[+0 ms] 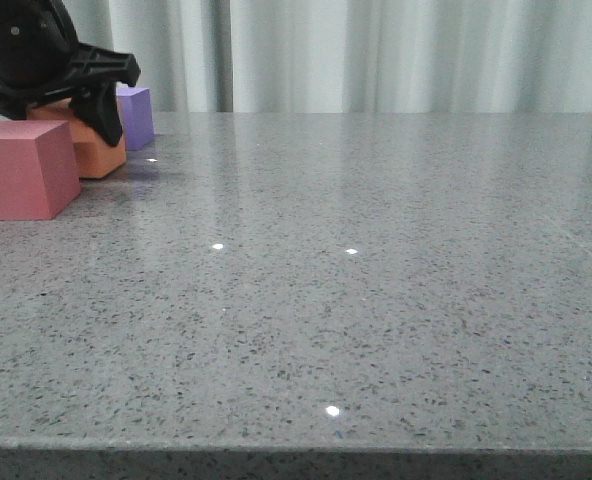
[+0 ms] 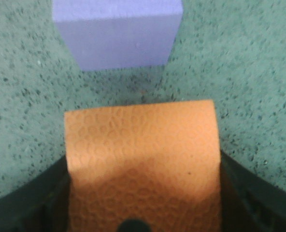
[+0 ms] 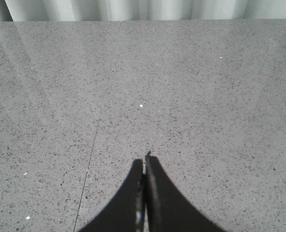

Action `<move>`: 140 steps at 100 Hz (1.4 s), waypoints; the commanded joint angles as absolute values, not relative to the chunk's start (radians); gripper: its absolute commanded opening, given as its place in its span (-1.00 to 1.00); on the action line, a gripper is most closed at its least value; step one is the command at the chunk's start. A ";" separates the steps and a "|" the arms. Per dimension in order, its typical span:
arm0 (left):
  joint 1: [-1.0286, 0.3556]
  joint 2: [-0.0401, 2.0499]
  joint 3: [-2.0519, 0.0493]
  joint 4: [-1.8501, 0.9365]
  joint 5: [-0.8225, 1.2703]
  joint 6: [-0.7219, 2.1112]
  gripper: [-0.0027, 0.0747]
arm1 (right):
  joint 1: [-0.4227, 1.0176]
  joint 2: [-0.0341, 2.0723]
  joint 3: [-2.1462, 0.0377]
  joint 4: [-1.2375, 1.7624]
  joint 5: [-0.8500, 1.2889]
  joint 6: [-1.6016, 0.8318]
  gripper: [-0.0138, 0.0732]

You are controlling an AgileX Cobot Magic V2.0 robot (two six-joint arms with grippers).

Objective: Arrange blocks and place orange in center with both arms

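- The left pincer (image 1: 71, 105) sits at the far left of the worktop (image 1: 356, 300), its black fingers on either side of the orange cube (image 1: 96, 150).
- In the left wrist view the orange cube (image 2: 143, 169) fills the gap between the two dark fingers (image 2: 251, 193), which press against its side faces; the left pincer is clamped on it.
- Whether the orange cube rests on the worktop or is lifted a little, I cannot tell from these views.
- The red-pink cube (image 1: 21, 168) stands on the worktop nearest the camera at the left edge of the front view, partly cut off by the frame.
- The orange cube is just behind the red-pink one and slightly to its right; from the front the two overlap, so I cannot tell whether they touch.
- The purple cube (image 1: 136, 115) stands furthest back, just behind the orange cube and partly hidden by a finger of the left pincer.
- In the left wrist view the purple cube (image 2: 119, 31) lies beyond the orange cube with a strip of bare worktop between them, so those two are apart.
- The right pincer (image 3: 144, 193) shows only in its own wrist view: two black pointed fingers pressed together with nothing between them.
- It is over bare speckled grey worktop (image 3: 206, 96), with no cube in that view.
- Pale curtains (image 1: 376, 50) hang behind the far edge of the worktop.
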State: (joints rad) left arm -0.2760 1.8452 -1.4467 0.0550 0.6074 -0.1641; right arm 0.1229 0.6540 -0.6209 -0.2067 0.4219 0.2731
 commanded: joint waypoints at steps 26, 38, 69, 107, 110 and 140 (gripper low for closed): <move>-0.273 1.809 -1.473 0.050 0.569 -0.161 0.04 | 0.119 0.655 -0.647 -0.229 0.345 0.263 -0.84; -0.273 1.809 -1.473 0.042 0.531 -0.161 0.65 | 0.119 0.655 -0.647 -0.229 0.345 0.263 -0.84; -0.273 1.704 -1.473 0.042 0.525 -0.161 0.80 | 0.119 0.655 -0.647 -0.229 0.345 0.263 -0.84; -0.271 1.345 -1.301 0.050 0.475 -0.163 0.80 | 0.119 0.655 -0.647 -0.229 0.345 0.263 -0.84; -0.271 1.309 -1.265 0.050 0.458 -0.165 0.80 | 0.119 0.655 -0.647 -0.229 0.345 0.263 -0.84; -0.271 0.873 -0.861 0.053 0.317 -0.168 0.80 | 0.119 0.655 -0.647 -0.229 0.345 0.263 -0.84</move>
State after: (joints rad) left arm -0.2737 0.9838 -0.9172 0.0510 0.4200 -0.1625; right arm 0.1229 0.6540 -0.6209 -0.2067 0.4219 0.2731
